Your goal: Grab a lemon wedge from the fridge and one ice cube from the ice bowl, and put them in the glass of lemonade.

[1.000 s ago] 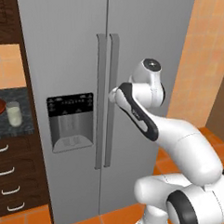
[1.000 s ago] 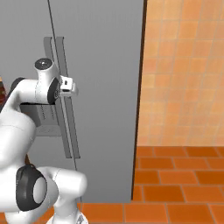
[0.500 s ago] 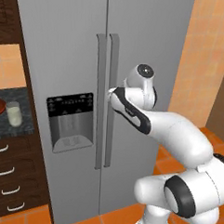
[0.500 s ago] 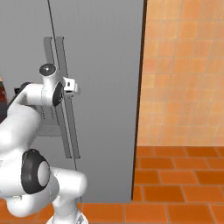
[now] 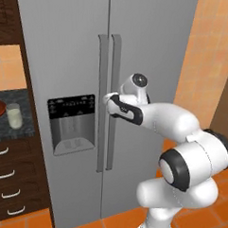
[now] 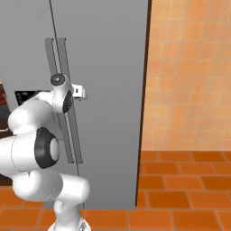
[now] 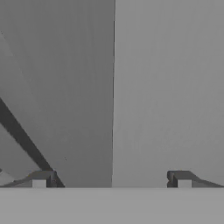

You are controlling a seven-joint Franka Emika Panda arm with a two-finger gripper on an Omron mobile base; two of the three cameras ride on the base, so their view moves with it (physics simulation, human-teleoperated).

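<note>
Grey fridge (image 5: 71,52) handles (image 5: 112,101) right before wide-open jaws, doors shut.

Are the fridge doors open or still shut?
Shut: both doors of the fridge sit flush; the open gripper is at the handles.

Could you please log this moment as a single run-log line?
stage: reaching for fridge handles | pincer: open, empty, close to the doors | doors: shut | glass of lemonade: on counter
</note>
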